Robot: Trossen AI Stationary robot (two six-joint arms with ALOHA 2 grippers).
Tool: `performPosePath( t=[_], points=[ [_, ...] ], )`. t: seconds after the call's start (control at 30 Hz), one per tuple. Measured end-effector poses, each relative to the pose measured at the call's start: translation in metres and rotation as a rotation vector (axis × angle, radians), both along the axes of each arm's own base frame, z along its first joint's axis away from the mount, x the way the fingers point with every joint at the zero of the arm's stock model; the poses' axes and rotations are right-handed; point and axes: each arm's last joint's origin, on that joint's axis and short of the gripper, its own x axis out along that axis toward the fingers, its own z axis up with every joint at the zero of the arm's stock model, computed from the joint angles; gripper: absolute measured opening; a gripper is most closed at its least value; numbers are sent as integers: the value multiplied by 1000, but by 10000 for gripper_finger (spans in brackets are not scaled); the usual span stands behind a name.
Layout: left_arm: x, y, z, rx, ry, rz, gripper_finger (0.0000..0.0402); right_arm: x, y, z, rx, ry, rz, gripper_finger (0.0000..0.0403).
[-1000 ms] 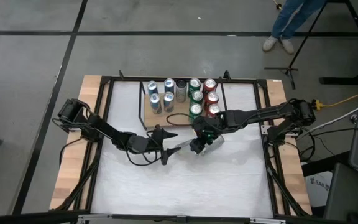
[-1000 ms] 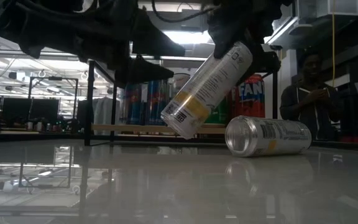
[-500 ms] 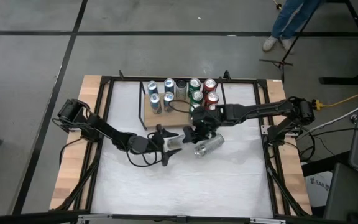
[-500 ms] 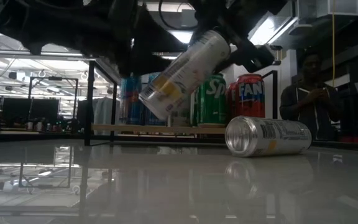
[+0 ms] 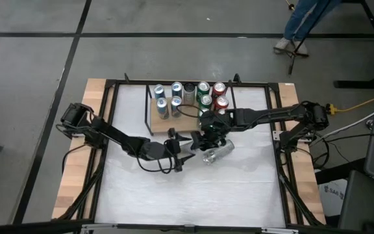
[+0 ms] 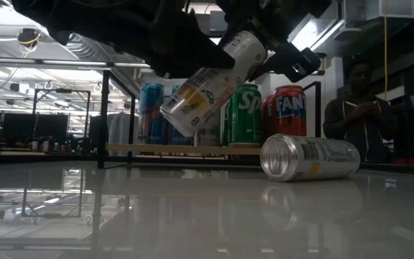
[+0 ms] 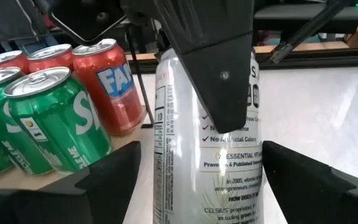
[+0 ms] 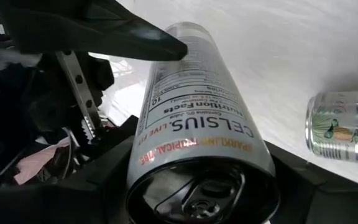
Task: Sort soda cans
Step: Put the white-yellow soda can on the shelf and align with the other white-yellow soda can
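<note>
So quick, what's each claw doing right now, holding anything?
Right gripper: closed on a silver can, held tilted above the table.
Left gripper: open, fingers either side of that same can, not gripping.

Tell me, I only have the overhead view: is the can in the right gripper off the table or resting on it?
Observer: Off it. The low view shows the held can tilted in the air above the table, clamped by the right gripper.
Operator: Is the left gripper gripping it too?
Observer: No. Its wrist view shows the left gripper open, a finger on either side of the can.
Operator: What brand is it?
Observer: The right wrist view reads Celsius on the label.
</note>
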Motion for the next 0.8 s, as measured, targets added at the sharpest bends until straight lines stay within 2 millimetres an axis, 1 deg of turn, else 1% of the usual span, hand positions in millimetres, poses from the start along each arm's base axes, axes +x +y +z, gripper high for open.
performPosePath(
  t=[0.3, 0.47, 0.6, 0.8],
  points=[
    [2, 1, -3, -4, 56, -38, 324, 5, 0, 5, 24, -61, -10, 264],
    [2, 5, -3, -64, 44, -8, 320, 5, 0, 5, 19, -61, -6, 264],
    [3, 7, -4, -70, 47, -1, 297, 5, 0, 5, 17, -63, -6, 264],
    [3, 7, -4, -70, 47, -1, 237, 5, 0, 4, 9, -63, -9, 264]
  ],
)
